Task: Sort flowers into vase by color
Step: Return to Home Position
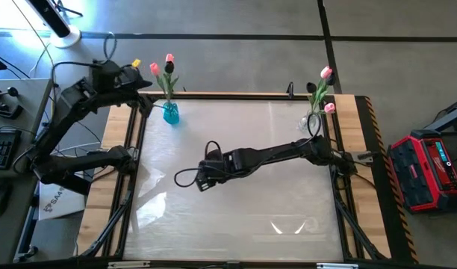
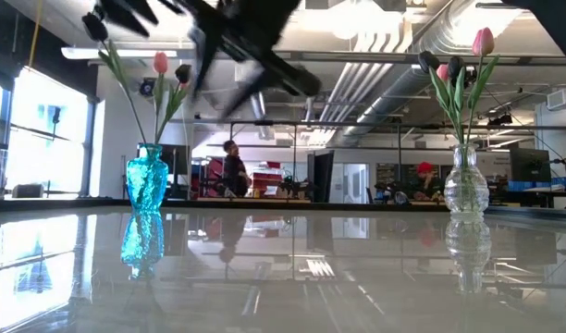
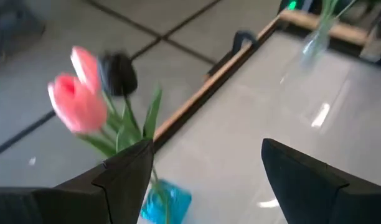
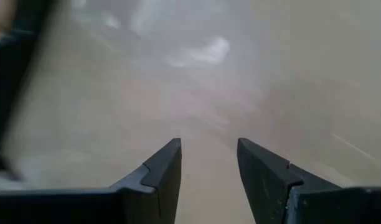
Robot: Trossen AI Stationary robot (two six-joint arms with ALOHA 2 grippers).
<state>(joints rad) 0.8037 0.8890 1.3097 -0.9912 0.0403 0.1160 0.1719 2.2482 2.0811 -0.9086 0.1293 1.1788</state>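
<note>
The table (image 2: 283,277) is glossy and pale, mirroring the ceiling lights, with wood strips along its sides. On the floor to its right sits a red toolbox (image 1: 426,168). Beyond the far edge the room opens into a long workshop. There are bright windows (image 2: 43,129) on the left and pipes (image 2: 422,37) running under the ceiling. A person (image 2: 233,168) sits far back among the desks.

The right claw (image 4: 209,144) hangs over the middle of the table. Its fingers are parted and it holds nothing. It is well apart from both vases, somewhat nearer the blue one.

At the far left corner stands the blue vase (image 1: 170,113). It holds flowers (image 1: 169,66), two pink and two black, with stems leaning slightly. The left claw (image 3: 206,149) hovers off that corner, just beside those heads. It is spread wide and empty. In its wrist view one finger overlaps the green stems, though I cannot tell whether it touches them.

At the far right corner stands the clear vase (image 1: 312,123). Pink heads rise above it. From table height I also see dark shapes beside them, which may be buds.
</note>
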